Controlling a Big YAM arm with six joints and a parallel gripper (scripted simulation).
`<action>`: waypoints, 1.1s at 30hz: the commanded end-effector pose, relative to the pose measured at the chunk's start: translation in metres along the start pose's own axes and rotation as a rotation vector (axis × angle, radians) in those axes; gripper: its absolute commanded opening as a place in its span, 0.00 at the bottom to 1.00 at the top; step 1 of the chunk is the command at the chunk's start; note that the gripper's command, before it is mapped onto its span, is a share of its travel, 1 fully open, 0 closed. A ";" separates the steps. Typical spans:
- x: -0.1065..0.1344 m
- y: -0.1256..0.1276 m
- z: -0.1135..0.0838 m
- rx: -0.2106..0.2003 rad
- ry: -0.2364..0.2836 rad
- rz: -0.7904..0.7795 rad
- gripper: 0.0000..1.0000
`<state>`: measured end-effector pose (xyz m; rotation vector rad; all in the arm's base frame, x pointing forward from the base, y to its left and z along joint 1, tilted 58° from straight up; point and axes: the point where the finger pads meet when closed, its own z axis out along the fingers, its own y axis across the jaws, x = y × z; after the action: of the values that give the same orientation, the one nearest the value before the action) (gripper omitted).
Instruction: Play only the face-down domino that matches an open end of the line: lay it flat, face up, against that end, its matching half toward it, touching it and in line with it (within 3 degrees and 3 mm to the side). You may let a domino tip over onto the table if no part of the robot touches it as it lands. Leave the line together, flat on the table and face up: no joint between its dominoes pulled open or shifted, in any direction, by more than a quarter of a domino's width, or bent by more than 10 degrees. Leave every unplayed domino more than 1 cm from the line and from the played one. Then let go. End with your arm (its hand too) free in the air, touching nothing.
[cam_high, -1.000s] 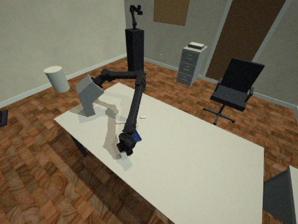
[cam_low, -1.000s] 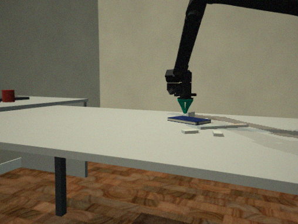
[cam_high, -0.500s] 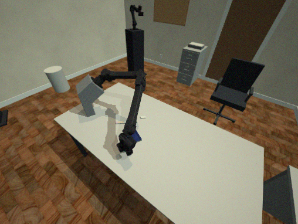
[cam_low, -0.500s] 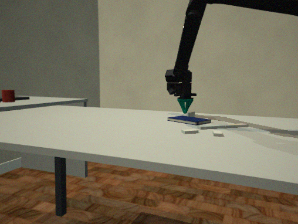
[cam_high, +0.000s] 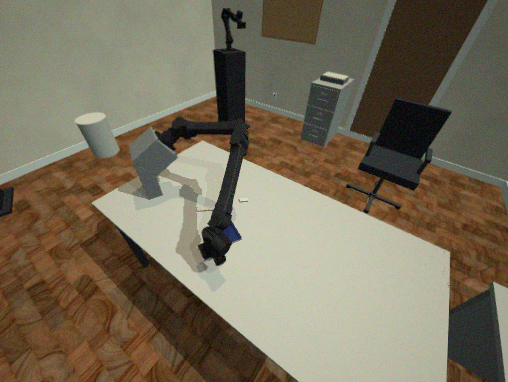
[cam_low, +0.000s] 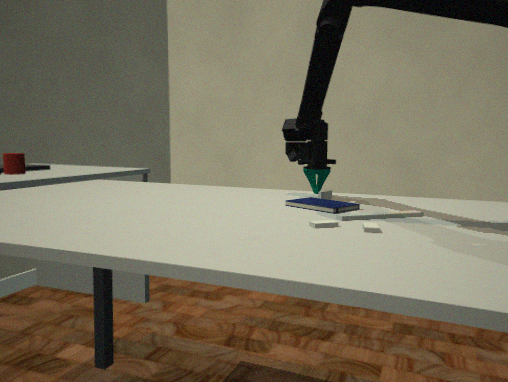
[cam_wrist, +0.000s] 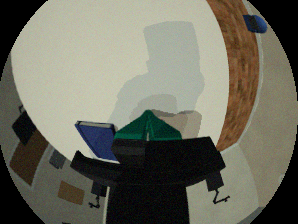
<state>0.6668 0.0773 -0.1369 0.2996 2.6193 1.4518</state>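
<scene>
My gripper (cam_low: 316, 192) (cam_wrist: 147, 113) is shut, its green fingertips together with nothing seen between them. It points down above the table, near the blue book. The line of dominoes (cam_high: 204, 209) (cam_low: 382, 216) lies flat beyond the book as a thin pale strip; the arm hides part of it in the top view. Two separate pale dominoes lie flat in the exterior view: one domino (cam_low: 323, 224) in front of the book and another domino (cam_low: 371, 228) to its right. One pale domino (cam_high: 243, 200) shows right of the forearm in the top view. Pips cannot be read.
A blue book (cam_high: 233, 233) (cam_low: 322, 204) (cam_wrist: 97, 141) lies flat beside the gripper, close to the line. A small grey upright block (cam_low: 326, 194) shows behind it. A grey slanted panel on a post (cam_high: 152, 157) stands at the table's left end.
</scene>
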 end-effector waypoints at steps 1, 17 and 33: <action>0.001 0.005 0.007 -0.001 0.004 -0.026 0.00; 0.000 0.005 0.004 -0.001 0.001 -0.026 0.00; -0.001 0.005 0.001 -0.001 -0.002 -0.024 0.00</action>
<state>0.6668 0.0773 -0.1370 0.2927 2.6182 1.4502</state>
